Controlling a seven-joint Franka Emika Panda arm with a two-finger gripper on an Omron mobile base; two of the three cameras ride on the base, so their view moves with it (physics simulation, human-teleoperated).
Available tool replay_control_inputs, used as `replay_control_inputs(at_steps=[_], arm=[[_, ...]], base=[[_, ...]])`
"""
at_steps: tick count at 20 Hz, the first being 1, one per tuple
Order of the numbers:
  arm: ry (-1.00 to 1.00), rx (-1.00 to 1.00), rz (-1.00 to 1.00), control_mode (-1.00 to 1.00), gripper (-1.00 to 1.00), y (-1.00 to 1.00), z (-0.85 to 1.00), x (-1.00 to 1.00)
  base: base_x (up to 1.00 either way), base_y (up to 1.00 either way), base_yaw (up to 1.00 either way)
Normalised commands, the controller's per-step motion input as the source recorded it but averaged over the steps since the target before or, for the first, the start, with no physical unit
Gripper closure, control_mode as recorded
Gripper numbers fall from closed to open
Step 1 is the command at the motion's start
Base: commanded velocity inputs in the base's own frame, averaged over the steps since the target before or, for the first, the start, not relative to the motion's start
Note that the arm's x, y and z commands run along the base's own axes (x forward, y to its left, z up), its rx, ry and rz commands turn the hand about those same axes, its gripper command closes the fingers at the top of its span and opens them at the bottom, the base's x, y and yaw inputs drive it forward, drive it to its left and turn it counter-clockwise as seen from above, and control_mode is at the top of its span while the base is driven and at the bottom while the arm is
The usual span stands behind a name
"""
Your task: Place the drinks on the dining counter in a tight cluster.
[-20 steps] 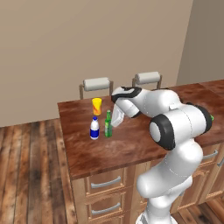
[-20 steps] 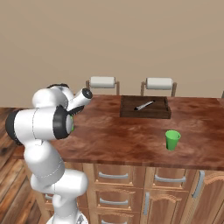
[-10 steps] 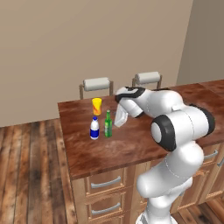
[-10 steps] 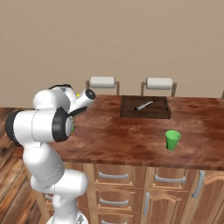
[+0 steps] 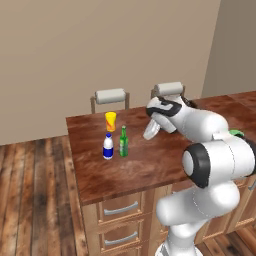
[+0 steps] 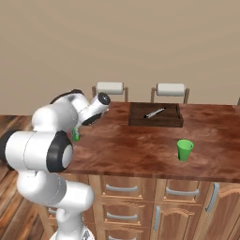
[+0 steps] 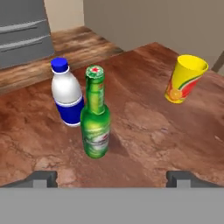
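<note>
Three drinks are seen upright on the dining counter (image 5: 130,170): white bottle (image 7: 67,93) just beside green bottle (image 7: 96,114), yellow cup (image 7: 184,78) apart. The gripper (image 7: 111,177) is held near, fingers spread wide and empty. The slim green bottle could be toppled by a careless approach.
</note>
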Motion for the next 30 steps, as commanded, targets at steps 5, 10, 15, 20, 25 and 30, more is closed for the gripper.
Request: replay_control_inputs(at_steps=[5, 10, 15, 20, 25, 30], arm=[[0.42, -0.11, -0.4, -1.0, -1.0, -0.45, 0.96, 0.0], [0.3, -0.03, -0.48, -1.0, -1.0, -0.58, 0.55, -0.15], [0.15, 0.0, -0.48, -1.0, -1.0, -0.42, 0.42, -0.6], [-0.06, 0.0, -0.32, -1.0, -1.0, 0.0, 0.22, -0.9], [-0.14, 0.0, -0.17, -1.0, -1.0, 0.14, 0.51, -0.85], [-0.26, 0.02, -0.05, -1.0, -1.0, 0.0, 0.05, -0.62]], base=[[0.0, 0.0, 0.0], [0.0, 0.0, 0.0], [0.0, 0.0, 0.0], [0.0, 0.0, 0.0], [0.0, 0.0, 0.0], [0.0, 0.0, 0.0]])
